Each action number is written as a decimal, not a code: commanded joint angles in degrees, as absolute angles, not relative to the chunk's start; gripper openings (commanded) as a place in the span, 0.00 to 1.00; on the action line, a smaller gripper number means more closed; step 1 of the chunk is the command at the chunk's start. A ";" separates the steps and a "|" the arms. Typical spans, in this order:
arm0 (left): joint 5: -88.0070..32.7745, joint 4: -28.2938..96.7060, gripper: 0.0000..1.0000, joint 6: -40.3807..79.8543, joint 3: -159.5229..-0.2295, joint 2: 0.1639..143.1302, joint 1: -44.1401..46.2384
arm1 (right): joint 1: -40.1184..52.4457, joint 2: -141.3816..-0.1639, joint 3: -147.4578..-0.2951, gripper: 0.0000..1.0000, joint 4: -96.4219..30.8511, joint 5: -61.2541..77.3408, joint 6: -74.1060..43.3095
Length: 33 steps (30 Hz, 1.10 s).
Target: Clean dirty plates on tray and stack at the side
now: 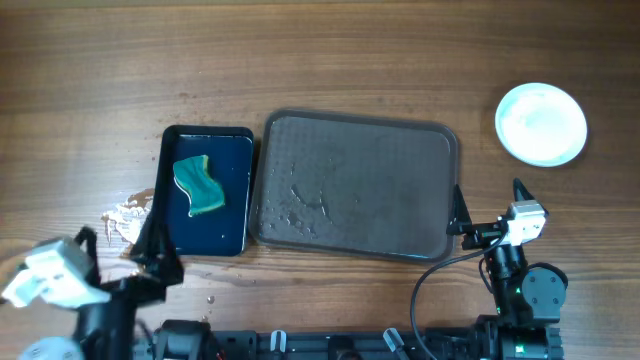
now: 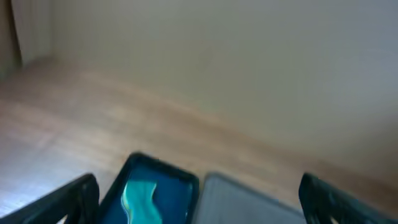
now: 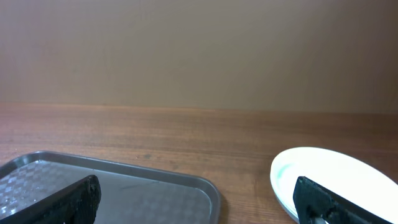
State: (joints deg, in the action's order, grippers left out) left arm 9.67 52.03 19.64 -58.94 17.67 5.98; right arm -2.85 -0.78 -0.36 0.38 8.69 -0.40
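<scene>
A stack of white plates (image 1: pixel 541 123) sits on the wood at the far right, off the tray; its top plate shows in the right wrist view (image 3: pixel 339 180) with a faint blue tint. The large dark grey tray (image 1: pixel 355 185) lies mid-table with no plates on it, only water drops. It also shows in the left wrist view (image 2: pixel 249 205) and the right wrist view (image 3: pixel 124 193). My left gripper (image 1: pixel 150 235) is open and empty at the front left, near the black tray. My right gripper (image 1: pixel 490 205) is open and empty at the tray's front right corner.
A small glossy black tray (image 1: pixel 208 190) with a green sponge (image 1: pixel 198 184) lies left of the grey tray; both show in the left wrist view, tray (image 2: pixel 180 186), sponge (image 2: pixel 140 199). A wet patch (image 1: pixel 125 218) marks the wood at its left.
</scene>
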 commanded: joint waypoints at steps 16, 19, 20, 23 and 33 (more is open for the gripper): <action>0.86 1.63 1.00 19.99 -8.99 1.89 2.33 | -3.14 -0.27 -0.30 1.00 0.49 7.94 -1.52; 0.89 0.71 1.00 19.97 -7.33 0.19 2.26 | -3.14 -0.27 -0.30 1.00 0.51 7.94 -1.52; 0.89 0.80 1.00 19.99 -7.25 0.19 2.22 | -3.14 -0.27 -0.30 1.00 0.49 7.94 -1.52; -0.23 0.82 1.00 20.01 -4.84 0.19 2.22 | -3.14 -0.27 -0.30 1.00 0.51 7.94 -1.52; -2.63 4.34 1.00 21.23 -0.34 0.19 1.96 | -3.14 -0.27 -0.30 1.00 0.51 7.94 -1.52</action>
State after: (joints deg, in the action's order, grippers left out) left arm -1.67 3.86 21.15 -0.47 0.78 2.52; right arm -2.85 -0.78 -0.36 0.36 8.67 -0.45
